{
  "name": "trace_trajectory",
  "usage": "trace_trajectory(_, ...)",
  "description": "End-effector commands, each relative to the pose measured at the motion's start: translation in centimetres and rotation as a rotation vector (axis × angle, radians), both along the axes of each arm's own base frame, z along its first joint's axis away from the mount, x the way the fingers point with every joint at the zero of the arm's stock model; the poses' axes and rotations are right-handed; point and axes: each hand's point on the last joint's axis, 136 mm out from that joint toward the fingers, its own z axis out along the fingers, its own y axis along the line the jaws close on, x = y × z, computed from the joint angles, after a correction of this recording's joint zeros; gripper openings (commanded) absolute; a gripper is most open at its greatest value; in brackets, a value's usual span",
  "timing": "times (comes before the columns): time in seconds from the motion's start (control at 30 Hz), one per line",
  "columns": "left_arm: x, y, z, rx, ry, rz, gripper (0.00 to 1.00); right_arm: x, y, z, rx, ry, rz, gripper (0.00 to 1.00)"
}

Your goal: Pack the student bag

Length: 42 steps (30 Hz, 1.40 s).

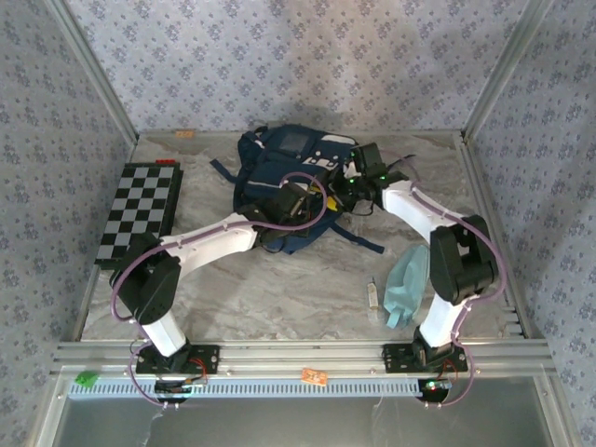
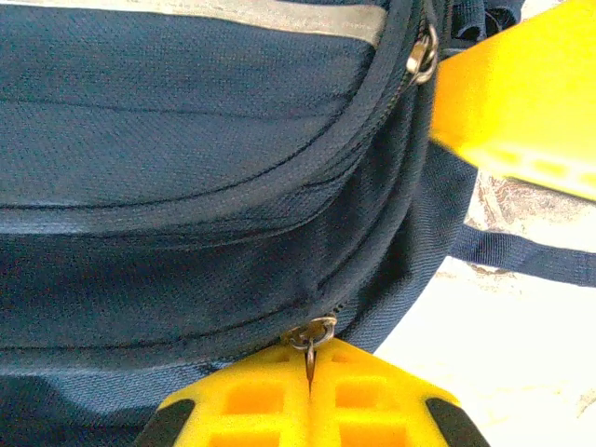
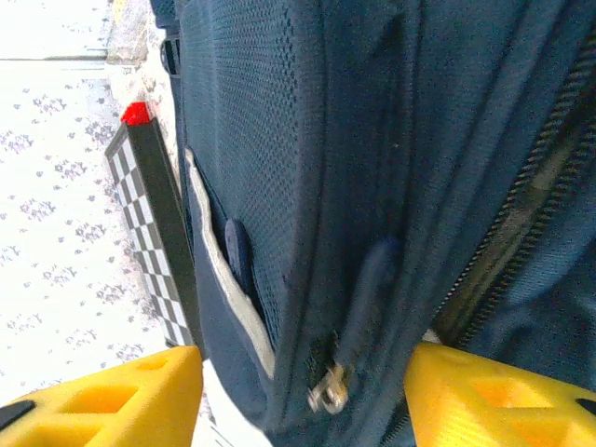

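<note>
- Fingers (image 2: 251, 405) of the left gripper (image 2: 309, 377) pressed flat together, pinching the metal zipper pull (image 2: 313, 337) of the student bag (image 2: 186, 186)
- Fingers (image 3: 102, 396) of the right gripper (image 3: 298, 391) standing well apart, straddling a side fold of the navy fabric, a second zipper tab (image 3: 328, 389) hanging between them, nothing clamped
- Nearest the arm bases, on the right, a teal pouch (image 1: 405, 279) lying on the marble-look table (image 1: 279, 298)
- Farther back along the left edge, a black-and-white checkerboard (image 1: 140, 212), apart from the bag
- Farthest, at the middle back of the table, the bag itself lying crumpled, both grippers meeting on its right half
</note>
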Motion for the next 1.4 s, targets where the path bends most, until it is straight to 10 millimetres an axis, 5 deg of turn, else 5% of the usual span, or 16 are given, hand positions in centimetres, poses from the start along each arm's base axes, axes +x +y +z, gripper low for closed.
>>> trace_trajectory(0.0, 0.4, -0.7, 1.0, -0.02, -0.003, -0.007, 0.0, 1.3, 1.8, 0.9, 0.056, -0.027, -0.032, 0.58)
trace_trajectory(0.27, -0.2, 1.6, 0.3, 0.078, -0.02, -0.021, 0.0, 1.8, 0.5, 0.4, -0.04, -0.039, -0.002, 0.0)
trace_trajectory(0.6, -0.5, 10.7, -2.5, 0.226, -0.006, 0.042, 0.0, 0.0, -2.3, 1.7, -0.065, -0.066, 0.126, 0.0)
trace_trajectory(0.73, 1.4, 14.8, -2.8, 0.268, -0.043, 0.129, 0.0, -0.5, -4.1, 1.4, -0.073, -0.052, 0.154, 0.0)
trace_trajectory(0.87, 3.1, 16.6, -2.9, 0.194, -0.053, 0.15, 0.0, -0.5, -5.7, 2.0, -0.074, -0.06, 0.16, 0.0)
trace_trajectory(0.97, 2.5, 14.7, -2.5, 0.147, -0.045, 0.078, 0.0, 0.9, -6.4, 2.9, -0.082, -0.088, 0.159, 0.0)
trace_trajectory(1.13, -0.2, 7.4, -1.1, 0.068, -0.079, -0.064, 0.0, 3.9, -7.7, 4.2, -0.102, -0.112, 0.184, 0.02)
trace_trajectory(1.2, -0.9, 4.9, -0.6, 0.036, -0.083, -0.089, 0.0, 5.4, -8.8, 4.7, -0.111, -0.111, 0.155, 0.15)
trace_trajectory(1.27, -0.9, 2.4, 0.2, -0.026, -0.084, -0.092, 0.0, 6.6, -9.4, 5.7, -0.121, -0.134, 0.134, 0.41)
trace_trajectory(1.37, -0.4, 0.4, 1.3, -0.047, -0.092, -0.073, 0.0, 5.6, -9.2, 7.3, -0.14, -0.148, 0.135, 0.61)
